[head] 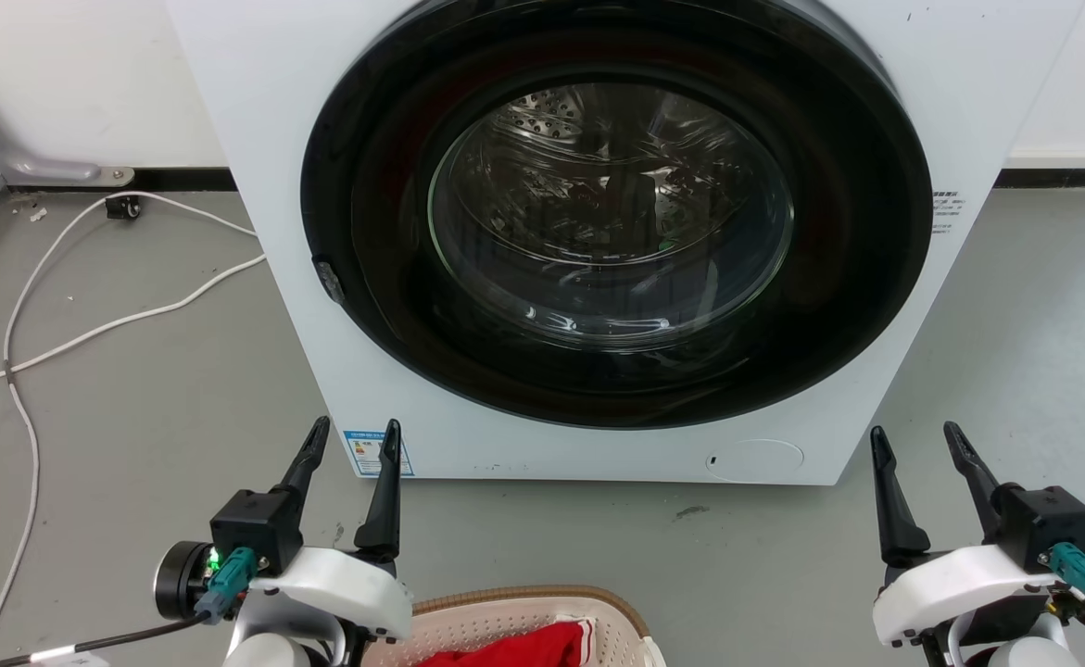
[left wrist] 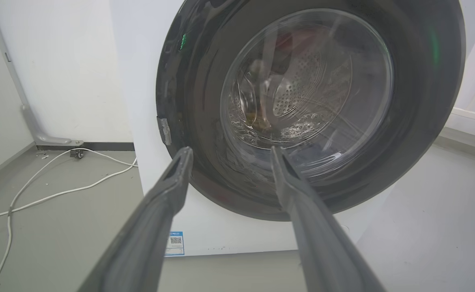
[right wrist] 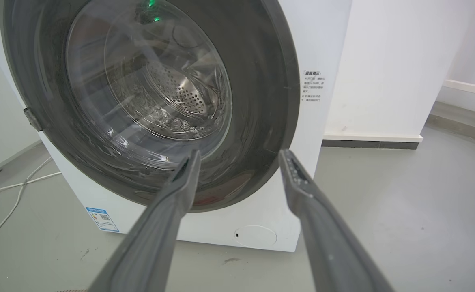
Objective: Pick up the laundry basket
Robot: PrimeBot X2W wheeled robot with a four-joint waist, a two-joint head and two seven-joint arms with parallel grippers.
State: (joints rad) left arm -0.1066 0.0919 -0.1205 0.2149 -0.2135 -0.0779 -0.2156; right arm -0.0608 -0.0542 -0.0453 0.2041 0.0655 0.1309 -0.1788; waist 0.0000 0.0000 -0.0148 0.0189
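The laundry basket (head: 525, 594) lies at the near side of the grey floor (head: 144, 435), between the robot's two arms, with only its far end in the head view: a brown woven-look rim curving over cream perforated plastic. A red cloth (head: 516, 648) lies inside it. The basket is well apart from the white front-loading washing machine (head: 255, 102), which stands toward the floor's back edge, against the pale wall. The machine's round dark-framed glass door (head: 616, 222) is closed and the steel drum shows through it.

The left end effector (head: 356, 426) hangs just beyond the basket's left side, its two dark fingers spread with nothing between them. It touches neither the basket nor the washer. The right end effector (head: 914, 429) is further out to the basket's right, its fingers likewise spread and empty. In each wrist view the fingers (left wrist: 156, 219) point at the lower part of the door.

A blue label (head: 368, 453) sits at the washer's lower left corner and a round service flap (head: 753, 460) at its lower right. White cables (head: 88, 332) trail over the floor's left part to the back edge.
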